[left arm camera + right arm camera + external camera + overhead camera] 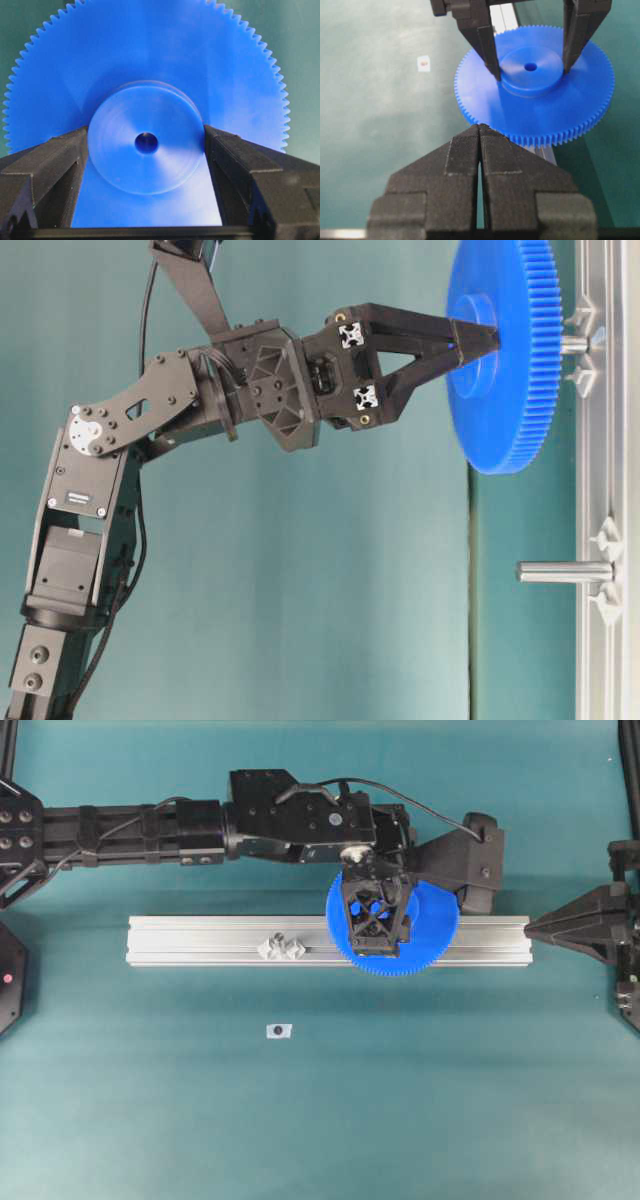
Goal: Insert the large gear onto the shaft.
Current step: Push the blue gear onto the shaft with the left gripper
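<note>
Teal tabletop under left pincer [470, 340], clamped on large gear [505, 390] hub; right pincer [480, 131] closed, empty.

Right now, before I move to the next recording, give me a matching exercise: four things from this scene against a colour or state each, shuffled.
1. large gear
2. left gripper
3. right gripper
4. bare peg

A. jaws shut, holding nothing
B. silver, nothing on it
C. bright blue, toothed rim
D. jaws clamped on the gear

Pairs: 1-C, 2-D, 3-A, 4-B
</note>
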`<state>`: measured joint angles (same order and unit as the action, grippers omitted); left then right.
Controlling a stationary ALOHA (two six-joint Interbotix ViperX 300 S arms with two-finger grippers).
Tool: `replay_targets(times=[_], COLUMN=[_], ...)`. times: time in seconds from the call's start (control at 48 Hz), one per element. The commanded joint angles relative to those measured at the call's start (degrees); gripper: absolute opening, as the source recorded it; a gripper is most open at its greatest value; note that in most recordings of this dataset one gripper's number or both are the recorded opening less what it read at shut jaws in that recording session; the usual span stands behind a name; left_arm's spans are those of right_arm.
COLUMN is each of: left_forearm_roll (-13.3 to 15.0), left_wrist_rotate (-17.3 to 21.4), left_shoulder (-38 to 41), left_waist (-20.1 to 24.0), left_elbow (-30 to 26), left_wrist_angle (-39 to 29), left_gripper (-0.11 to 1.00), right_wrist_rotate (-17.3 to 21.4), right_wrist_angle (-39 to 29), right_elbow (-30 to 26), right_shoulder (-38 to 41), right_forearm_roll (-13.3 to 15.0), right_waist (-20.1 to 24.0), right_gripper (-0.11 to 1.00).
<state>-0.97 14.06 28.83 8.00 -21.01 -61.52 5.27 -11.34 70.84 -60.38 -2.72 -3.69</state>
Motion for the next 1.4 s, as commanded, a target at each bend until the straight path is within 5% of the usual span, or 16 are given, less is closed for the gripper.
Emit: replay_targets(times=[0.0,0.25,1.376], left_forearm_roll=[-0.26,-0.26,-0.26], left_wrist_rotate=[-0.09,0.26,-0.53], left_shoulder=[-1.49,-1.85,-1.93], left_waist=[0.7,-0.26,-1.14], left_elbow=[-1.85,-1.93,-2.81], left_wrist_angle=[0.26,0.26,-0.44], left_gripper=[0.76,0.93,0.92], right_wrist_rotate=[0.62,0.62,0.62], right_wrist_angle=[0.26,0.26,0.35], right_elbow=[-0.7,-0.62,-0.62], right_shoulder=[0.26,0.26,0.18], right_forearm_roll=[-0.09,-0.09,-0.09], right_waist=[-0.18,-0.18,-0.18], right_gripper=[0.01,0.01,0.01])
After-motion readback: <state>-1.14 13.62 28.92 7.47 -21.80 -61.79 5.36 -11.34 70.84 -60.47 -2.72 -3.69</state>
